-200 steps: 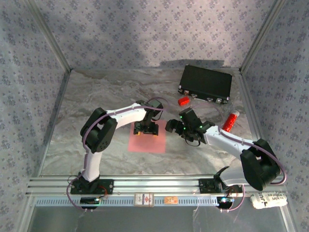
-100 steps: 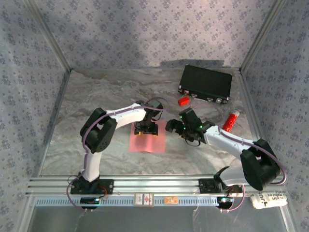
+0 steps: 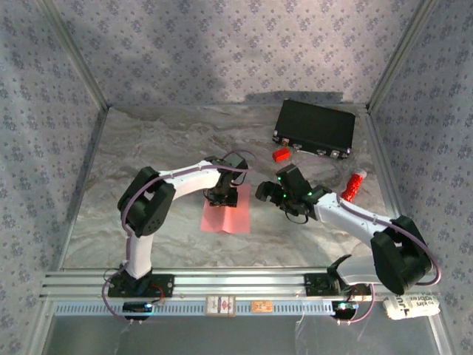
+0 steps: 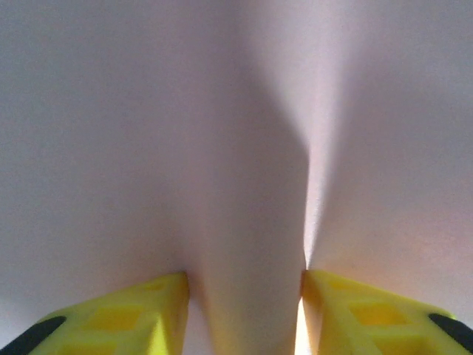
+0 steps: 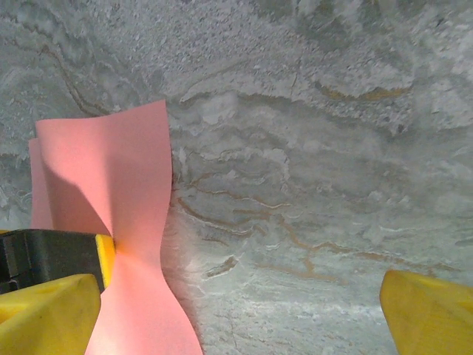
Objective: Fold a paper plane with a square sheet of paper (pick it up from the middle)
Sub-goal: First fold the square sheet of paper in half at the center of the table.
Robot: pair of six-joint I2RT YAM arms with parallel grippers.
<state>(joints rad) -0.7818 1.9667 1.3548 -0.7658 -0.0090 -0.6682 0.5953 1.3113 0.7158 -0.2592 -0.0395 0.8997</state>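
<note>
Fingers [image 4: 140, 314] of my left gripper [image 3: 221, 195] pinch a ridge at the middle of the square sheet of paper [image 3: 228, 216], which buckles on the table [image 3: 148, 148]. My right gripper [image 3: 262, 194] gapes empty beside it. Thin and floppy, I judge; hold that centre ridge gently.

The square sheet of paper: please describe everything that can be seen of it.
The square sheet of paper is thin, plain salmon-pink and matte. It rests on the marble-patterned table, not flat: the left gripper pinches its middle, raising a ridge between the yellow fingers and drawing it into a waist. Nothing else touches it.
</note>
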